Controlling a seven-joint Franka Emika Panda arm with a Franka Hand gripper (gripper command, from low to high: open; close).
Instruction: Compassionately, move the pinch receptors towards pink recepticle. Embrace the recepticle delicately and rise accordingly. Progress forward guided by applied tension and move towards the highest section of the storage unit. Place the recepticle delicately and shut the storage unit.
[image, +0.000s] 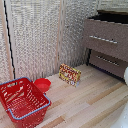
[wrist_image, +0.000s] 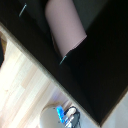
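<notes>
The placing step is judged to be done: in the wrist view the pink recepticle (wrist_image: 65, 25) is seen against the dark interior of the highest section (image: 106, 36) of the storage unit (image: 107, 45), which stands pulled open in the exterior view. A blue-tipped finger (wrist_image: 62, 60) is seen apart from the mug, so the end effector (wrist_image: 42, 34) is taken to be open and clear of the pink recepticle, and the mug already rests in the drawer. In the exterior view only a white edge of the arm is visible at the right border, and the mug is not visible there. The next move is judged to call for a clean withdrawal upward, and then a push on the drawer front to shut it. Counted: one pink mug, one dresser with two drawers visible, each with one silver bar handle, one red wire basket (image: 22, 102), one red bowl (image: 42, 84) just beside it, and one yellow-and-red box (image: 69, 74), all three on the wooden floor (image: 90, 102).
</notes>
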